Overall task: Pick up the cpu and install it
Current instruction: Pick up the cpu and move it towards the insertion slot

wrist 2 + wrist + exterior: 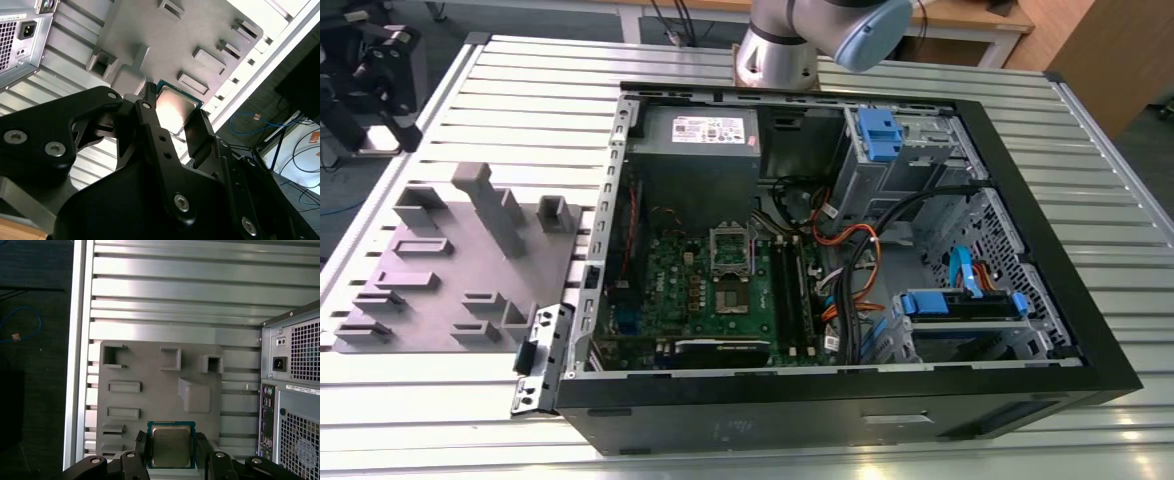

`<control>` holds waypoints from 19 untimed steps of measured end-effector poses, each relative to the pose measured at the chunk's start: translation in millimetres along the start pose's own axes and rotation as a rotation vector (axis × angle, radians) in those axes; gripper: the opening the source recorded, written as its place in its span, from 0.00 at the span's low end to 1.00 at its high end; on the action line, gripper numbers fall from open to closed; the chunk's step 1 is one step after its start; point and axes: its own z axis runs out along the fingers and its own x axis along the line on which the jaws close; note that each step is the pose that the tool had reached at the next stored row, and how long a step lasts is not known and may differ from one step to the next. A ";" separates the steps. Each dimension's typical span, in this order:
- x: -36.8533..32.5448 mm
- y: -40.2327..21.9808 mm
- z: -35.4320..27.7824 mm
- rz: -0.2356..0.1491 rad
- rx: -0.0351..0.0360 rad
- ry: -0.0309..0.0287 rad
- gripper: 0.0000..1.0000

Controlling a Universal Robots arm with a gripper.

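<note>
The cpu [171, 444], a small square chip with a silvery top and a thin green rim, sits between the black fingers of my gripper [171, 452], which is shut on its two opposite edges. In the second wrist view the cpu [176, 106] shows again in the gripper [172, 122], held well above the grey fixture plate [150, 30]. That fixture plate [160, 390] lies on the slatted table below. The open computer case [1067, 300] lies on its side, and the bare socket [731, 250] on its green motherboard [674, 290] faces up. The arm [807, 35] shows at the table's far edge.
The fixture plate [454, 270] with raised blocks lies at the exterior view's left of the case. Inside the case are a grey power supply [694, 150], blue drive cages [881, 135], orange and black cables [847, 260] and memory sticks [790, 300]. The case's rear panel [295, 390] stands beside the plate.
</note>
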 end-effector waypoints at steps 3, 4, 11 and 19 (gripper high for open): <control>-5.0 -0.1 0.0 0.000 0.0000 0.0000 0.47; -6.6 -0.1 0.1 0.000 -0.0001 -0.0001 0.47; -16.9 -0.5 0.2 0.000 0.0000 0.0000 0.47; -27.2 -0.8 0.2 0.000 0.0000 0.0001 0.47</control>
